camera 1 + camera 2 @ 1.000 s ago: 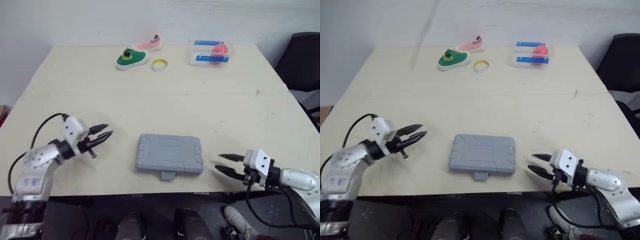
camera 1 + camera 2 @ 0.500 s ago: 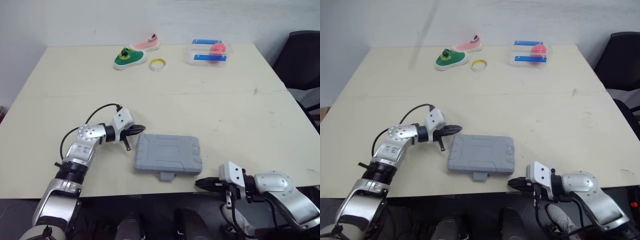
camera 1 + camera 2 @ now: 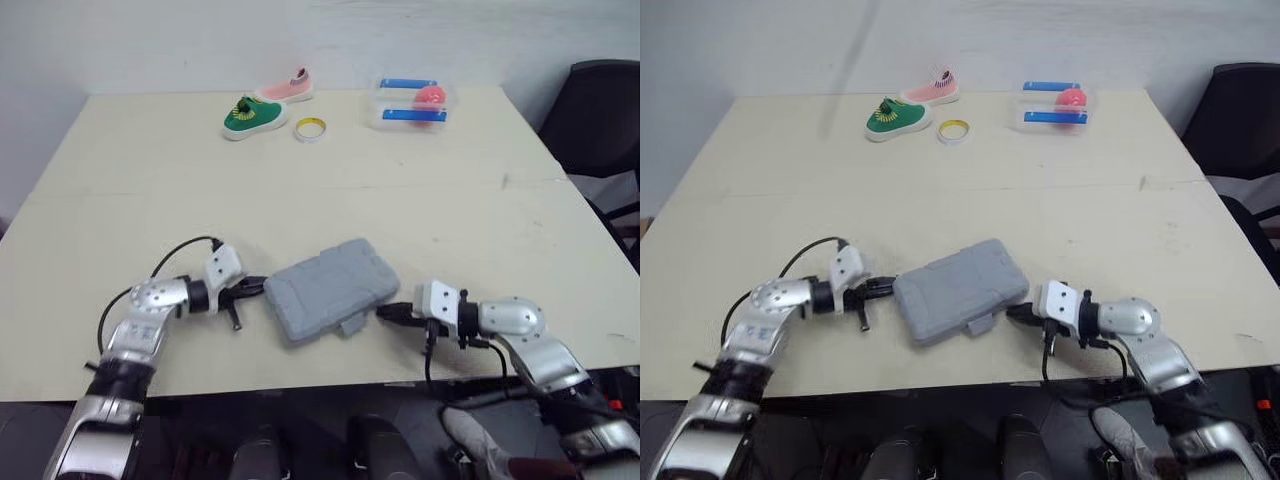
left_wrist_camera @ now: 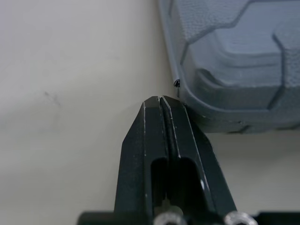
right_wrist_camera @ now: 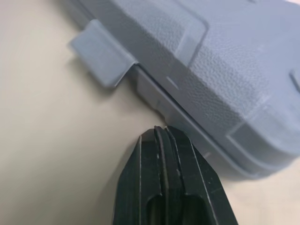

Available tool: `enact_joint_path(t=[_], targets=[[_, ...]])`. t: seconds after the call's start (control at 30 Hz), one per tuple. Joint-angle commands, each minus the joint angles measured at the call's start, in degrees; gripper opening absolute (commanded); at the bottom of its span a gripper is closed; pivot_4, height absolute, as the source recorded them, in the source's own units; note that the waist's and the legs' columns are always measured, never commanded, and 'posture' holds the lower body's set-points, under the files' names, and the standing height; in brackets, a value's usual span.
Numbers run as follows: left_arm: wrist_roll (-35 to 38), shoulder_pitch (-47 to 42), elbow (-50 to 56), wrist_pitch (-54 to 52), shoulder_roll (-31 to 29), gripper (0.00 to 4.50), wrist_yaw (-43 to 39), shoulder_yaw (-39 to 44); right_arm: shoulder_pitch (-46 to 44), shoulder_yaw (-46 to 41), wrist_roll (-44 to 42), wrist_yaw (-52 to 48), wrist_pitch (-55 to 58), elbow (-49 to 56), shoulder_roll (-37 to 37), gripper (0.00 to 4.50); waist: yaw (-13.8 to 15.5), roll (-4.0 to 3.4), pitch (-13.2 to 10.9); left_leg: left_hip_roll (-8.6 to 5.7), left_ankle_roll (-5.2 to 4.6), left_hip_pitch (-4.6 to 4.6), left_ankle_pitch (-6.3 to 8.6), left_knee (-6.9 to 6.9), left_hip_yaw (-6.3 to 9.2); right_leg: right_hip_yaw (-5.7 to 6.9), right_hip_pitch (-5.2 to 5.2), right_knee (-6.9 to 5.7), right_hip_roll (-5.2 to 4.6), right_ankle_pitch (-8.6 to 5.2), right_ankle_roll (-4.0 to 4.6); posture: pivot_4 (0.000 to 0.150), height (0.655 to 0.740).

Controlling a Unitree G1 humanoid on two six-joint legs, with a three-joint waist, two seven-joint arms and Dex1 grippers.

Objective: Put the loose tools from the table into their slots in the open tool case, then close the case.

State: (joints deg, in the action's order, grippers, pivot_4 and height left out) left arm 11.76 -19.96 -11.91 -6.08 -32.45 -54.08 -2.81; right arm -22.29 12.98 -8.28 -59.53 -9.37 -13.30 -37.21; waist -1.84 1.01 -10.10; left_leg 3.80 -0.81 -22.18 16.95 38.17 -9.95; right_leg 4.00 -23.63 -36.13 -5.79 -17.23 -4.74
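Closed tool case [image 3: 328, 288] is flanked near the bench's [image 3: 300, 190] front edge by left gripper [image 3: 252, 287] and right gripper [image 3: 390, 313], both jaws shut empty; it could be shoved off by uneven pushing.

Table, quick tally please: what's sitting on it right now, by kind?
Tool case: 1
Shoes: 2, green shoe, pink shoe
Tape roll: 1
Clear box: 1
Pink ball: 1
Total: 6
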Motion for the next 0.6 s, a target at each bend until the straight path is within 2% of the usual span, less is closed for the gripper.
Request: enact_joint_path(t=[0.03, 0.2, 0.3, 0.37, 0.47, 0.6], targets=[[1.77, 2.80, 7.73, -2.84, 0.23, 0.00, 2.40, 1.81, -3.16, -0.03, 3.57, 1.72, -3.36, -7.68, 1.99, 0.05, 0.28, 0.01, 0.01, 0.00, 0.02, 0.00, -0.02, 0.00, 0.05, 0.05, 0.01, 0.00, 0.00, 0.00, 0.00, 0.150, 0.7400], [3.14, 9.02, 14.09, -3.55, 2.92, 0.00, 8.61, 5.79, -9.75, -0.67, 4.85, 3.11, -6.02, -17.66, 5.96, 0.05, 0.03, 0.01, 0.01, -0.01, 0.02, 0.01, -0.03, -0.01, 0.03, 0.01, 0.02, -0.03, -0.18, 0.00, 0.00, 0.150, 0.7400], [7.00, 12.46, 17.11, -0.02, 4.36, 0.00, 7.49, 9.19, -10.61, -1.62, 5.48, 3.68, -7.86, -19.72, 5.38, 0.05, 0.01, 0.00, 0.01, 0.00, 0.04, 0.01, -0.03, -0.04, 0.04, 0.03, 0.00, -0.03, -0.21, 0.00, 0.01, 0.150, 0.7400], [11.17, 13.78, 20.34, -0.02, 3.95, 0.00, 3.98, 10.16, -10.21, -2.52, 4.73, 3.28, -8.03, -19.38, 4.50, 0.05, 0.06, 0.00, 0.01, 0.01, 0.05, 0.00, -0.02, -0.06, 0.04, 0.04, 0.00, -0.01, -0.23, -0.01, 0.02, 0.150, 0.7400], [14.70, 11.13, 23.43, -4.49, 2.57, 0.00, 4.31, 11.44, -7.89, -4.63, 2.87, 1.97, -6.94, -15.98, 2.10, 0.05, 0.45, -0.02, -0.01, -0.12, -0.01, -0.01, -0.05, -0.06, 0.13, 0.09, 0.06, -0.01, -0.44, 0.00, 0.02, 0.150, 0.7400], [13.33, 4.26, 25.33, -6.74, -1.60, 0.00, -3.27, 4.02, -1.51, -7.67, -2.83, -0.82, -1.55, -4.82, -0.12, 0.05, 1.06, -0.07, 0.01, -0.25, 0.01, -0.11, -0.03, -0.06, 0.31, 0.19, 0.12, 0.04, -0.55, 0.00, 0.01, 0.150, 0.7400]])
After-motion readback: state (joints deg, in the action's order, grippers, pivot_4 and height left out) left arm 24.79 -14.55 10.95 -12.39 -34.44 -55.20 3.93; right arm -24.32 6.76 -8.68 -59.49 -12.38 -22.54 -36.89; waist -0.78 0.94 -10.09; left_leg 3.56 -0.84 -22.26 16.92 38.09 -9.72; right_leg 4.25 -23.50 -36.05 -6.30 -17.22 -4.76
